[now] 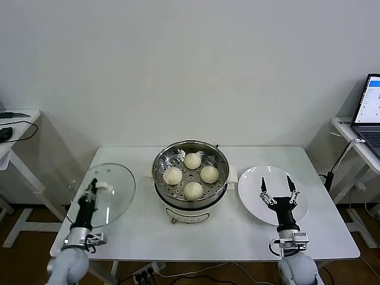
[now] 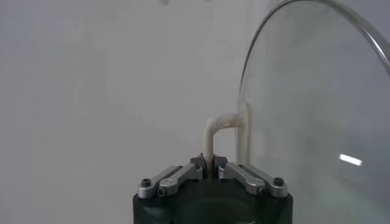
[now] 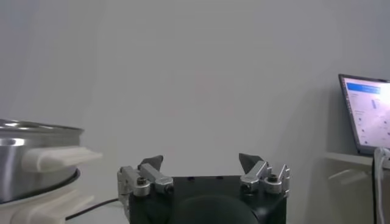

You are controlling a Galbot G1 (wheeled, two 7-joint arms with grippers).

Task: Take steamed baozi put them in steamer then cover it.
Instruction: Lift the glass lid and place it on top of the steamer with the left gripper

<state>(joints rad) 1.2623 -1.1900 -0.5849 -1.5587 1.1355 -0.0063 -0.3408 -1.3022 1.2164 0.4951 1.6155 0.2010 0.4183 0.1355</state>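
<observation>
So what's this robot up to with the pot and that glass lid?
It is steaming buns. All four buns already sit in the steel steamer in the middle of the table. The left gripper is shut on the handle of the glass lid, holding it tilted beside the pot. The right gripper waits open above the white plate.

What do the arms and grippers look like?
Both arms have pale grey lower segments, metal wrist brackets and black wrist housings. The left gripper and right gripper have silver linkage fingers with dark bolts and dark pointed tips.
</observation>
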